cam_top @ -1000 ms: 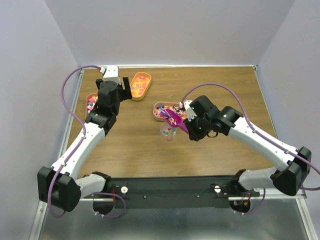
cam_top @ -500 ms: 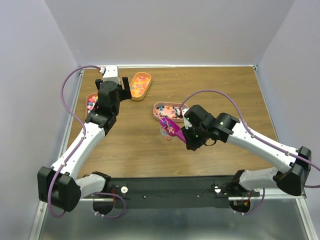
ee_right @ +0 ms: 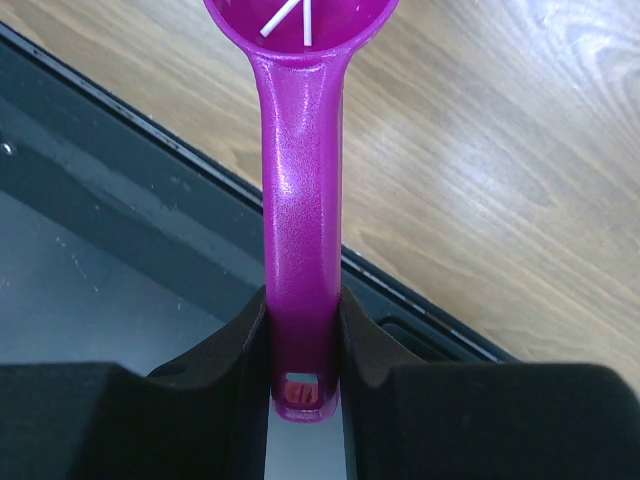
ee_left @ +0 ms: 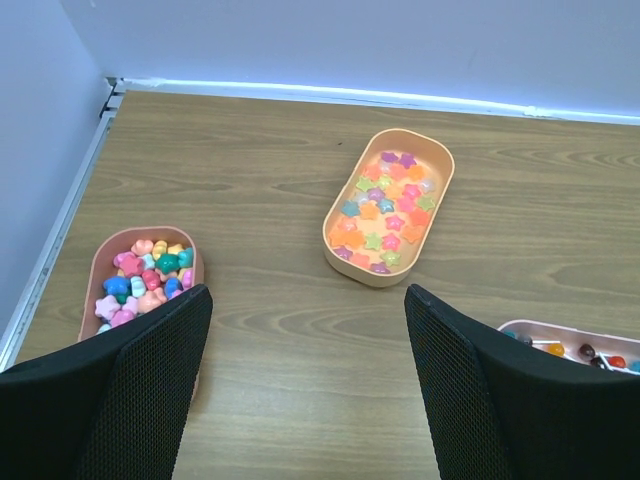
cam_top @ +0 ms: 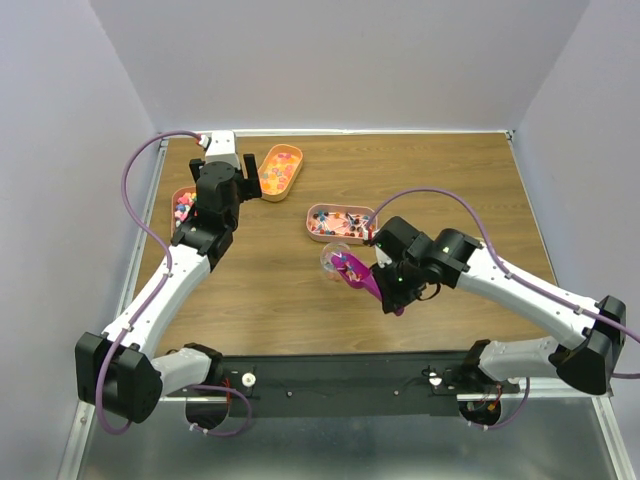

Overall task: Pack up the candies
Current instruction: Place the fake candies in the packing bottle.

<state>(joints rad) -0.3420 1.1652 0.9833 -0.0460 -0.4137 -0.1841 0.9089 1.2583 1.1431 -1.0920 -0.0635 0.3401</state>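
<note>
With the scoop (cam_top: 352, 270) already up in the air a second earlier, the right gripper (ee_right: 303, 312), pinching its handle, now holds it beside the clear cup (cam_top: 329, 259); candies (cam_top: 338, 222) lie in the tray; left gripper (ee_left: 307, 300) stays spread.

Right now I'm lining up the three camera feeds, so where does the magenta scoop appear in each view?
Top external: magenta scoop just right of centre, below the middle tray, held by the right gripper.
Left wrist: not in it.
Right wrist: runs up the centre, handle clamped between the fingers, bowl cut off at the top edge.
Shared landmark: the wooden tabletop, visible in all three.
</note>
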